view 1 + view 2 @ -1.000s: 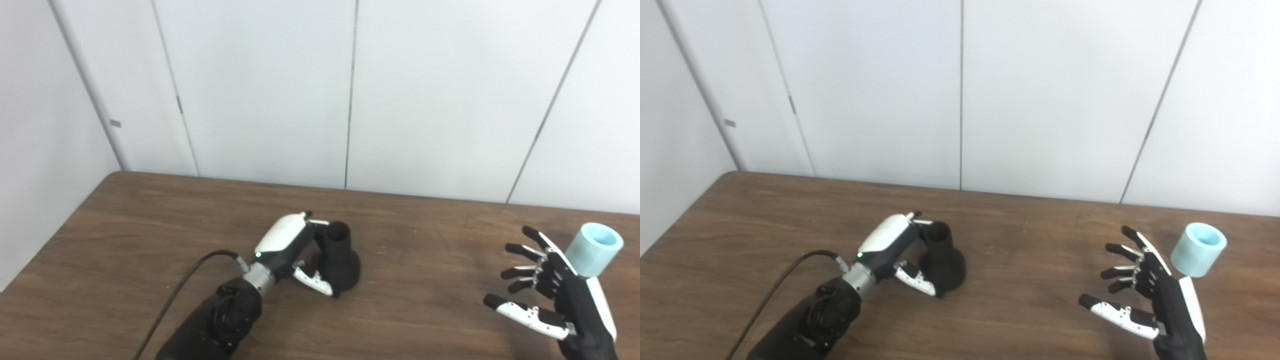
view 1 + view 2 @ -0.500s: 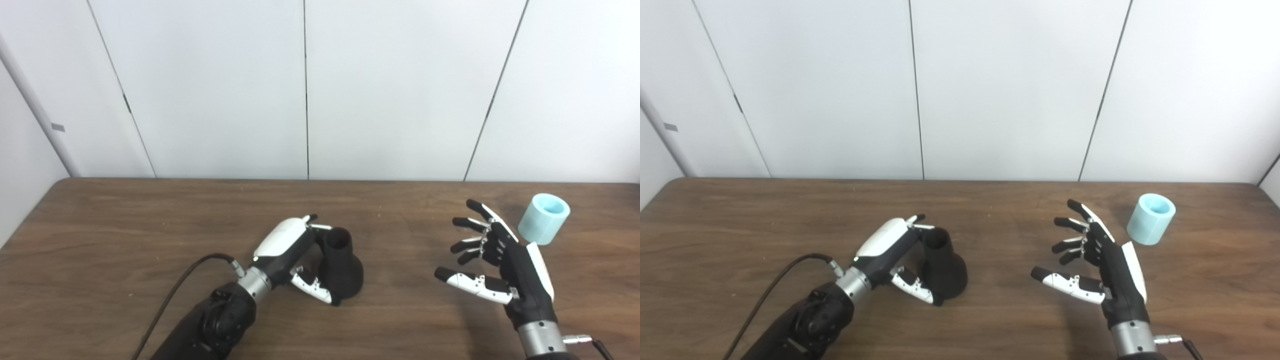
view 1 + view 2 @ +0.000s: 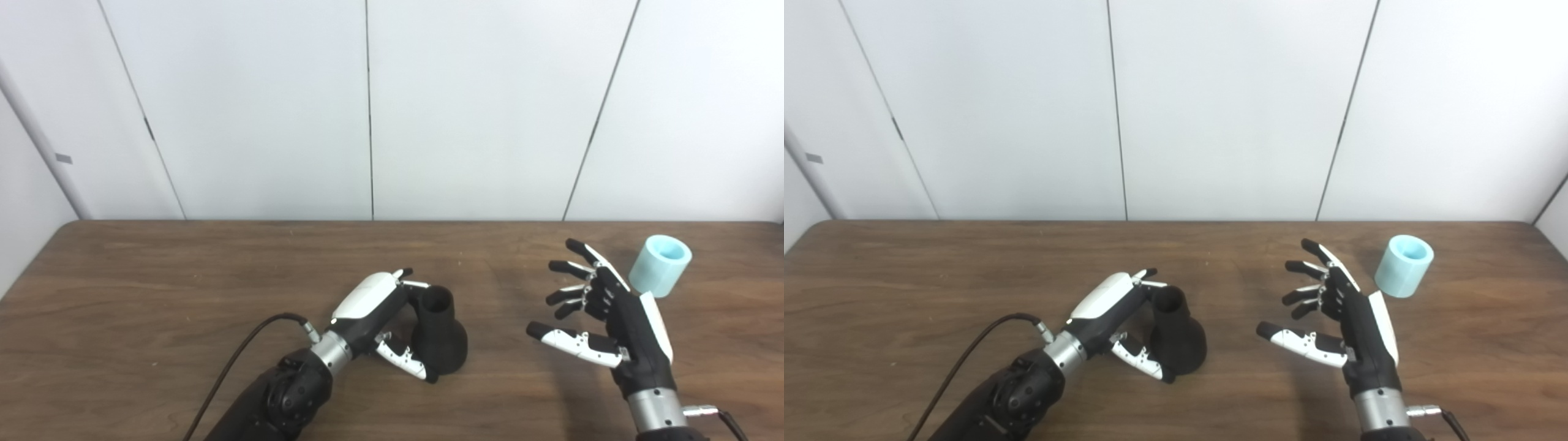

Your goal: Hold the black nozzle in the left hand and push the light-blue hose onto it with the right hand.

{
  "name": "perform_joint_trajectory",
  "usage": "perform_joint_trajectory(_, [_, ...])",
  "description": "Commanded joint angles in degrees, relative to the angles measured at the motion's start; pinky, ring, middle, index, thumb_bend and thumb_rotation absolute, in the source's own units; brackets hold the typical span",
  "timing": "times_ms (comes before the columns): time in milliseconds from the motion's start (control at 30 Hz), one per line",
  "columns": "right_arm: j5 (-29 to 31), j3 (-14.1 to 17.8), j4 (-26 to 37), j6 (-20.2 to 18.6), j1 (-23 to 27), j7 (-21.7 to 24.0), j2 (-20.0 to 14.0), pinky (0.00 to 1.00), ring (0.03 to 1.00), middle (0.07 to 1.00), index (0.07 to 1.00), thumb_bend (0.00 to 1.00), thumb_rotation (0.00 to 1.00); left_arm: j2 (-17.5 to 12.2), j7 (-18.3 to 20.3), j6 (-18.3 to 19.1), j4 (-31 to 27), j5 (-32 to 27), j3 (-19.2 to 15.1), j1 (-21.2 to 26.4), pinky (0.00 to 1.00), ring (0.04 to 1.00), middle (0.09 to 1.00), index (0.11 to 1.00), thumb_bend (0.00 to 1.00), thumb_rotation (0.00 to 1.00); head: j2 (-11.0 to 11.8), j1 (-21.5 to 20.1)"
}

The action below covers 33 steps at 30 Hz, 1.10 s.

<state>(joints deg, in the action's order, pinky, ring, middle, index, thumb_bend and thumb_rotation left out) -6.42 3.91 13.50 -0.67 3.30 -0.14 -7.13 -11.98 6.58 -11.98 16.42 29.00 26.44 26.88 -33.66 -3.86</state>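
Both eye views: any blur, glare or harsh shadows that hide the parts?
Left eye view: sharp, evenly lit; the black nozzle shows little surface detail. Right eye view: equally clear, with soft shadows under the right hand and light-blue hose, and no glare on the table.

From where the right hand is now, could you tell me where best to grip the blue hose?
Probably around its round side wall, mid-height. The hose stands upright, open end up, apart from the open right hand. Coming from its left keeps the mouth clear for the nozzle.

Black nozzle (image 3: 439,334); light-blue hose (image 3: 659,274); dark wood-grain table (image 3: 153,294)
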Motion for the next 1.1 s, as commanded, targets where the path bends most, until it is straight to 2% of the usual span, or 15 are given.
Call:
perform_joint_trajectory(0, [0.19, 0.31, 2.25, 0.62, 1.43, -0.51, 0.06, 0.42, 0.537, 0.750, 0.870, 0.60, 0.05, 0.11, 2.80, -0.20, 1.20, 1.25, 1.46, 0.38, 1.00, 0.582, 0.462, 0.500, 0.53, 0.00, -0.05, -0.38])
perform_joint_trajectory(233, [0.12, 0.33, 2.56, 0.07, 1.12, -0.55, 0.06, 0.42, 0.537, 0.750, 0.868, 0.60, 0.04, -1.22, 5.02, 1.59, 1.03, 2.65, 2.10, 0.69, 1.00, 0.586, 0.464, 0.496, 0.53, 0.00, -0.07, -0.62])
perform_joint_trajectory(400, [-0.44, 0.18, 2.76, -0.25, 1.08, -0.64, 0.04, 0.42, 0.537, 0.750, 0.868, 0.60, 0.05, -3.44, 8.31, 6.48, -1.54, 7.72, 4.61, 2.06, 1.00, 0.597, 0.490, 0.478, 0.53, 0.00, -0.22, -0.33])
perform_joint_trajectory(533, [-0.74, 0.11, 2.69, -0.27, 1.09, -0.65, 0.05, 0.42, 0.537, 0.750, 0.868, 0.60, 0.04, -4.59, 10.70, 10.17, -3.12, 9.14, 5.56, 2.79, 1.00, 0.604, 0.496, 0.473, 0.52, 0.00, -0.30, -0.42])
perform_joint_trajectory(933, [0.23, 0.40, 3.05, -0.43, 1.05, -0.30, -0.14, 0.42, 0.537, 0.750, 0.867, 0.60, 0.05, -4.75, 12.13, 13.21, -3.38, 10.26, 6.12, 3.17, 1.00, 0.594, 0.505, 0.466, 0.52, 0.00, 0.04, -1.30])
perform_joint_trajectory(1067, [0.57, 0.86, 6.05, -2.46, 1.25, -0.07, -0.62, 0.42, 0.536, 0.748, 0.863, 0.60, 0.05, -4.74, 11.88, 13.43, -3.16, 10.66, 6.41, 2.66, 1.00, 0.596, 0.503, 0.469, 0.52, 0.00, 0.00, -1.45])
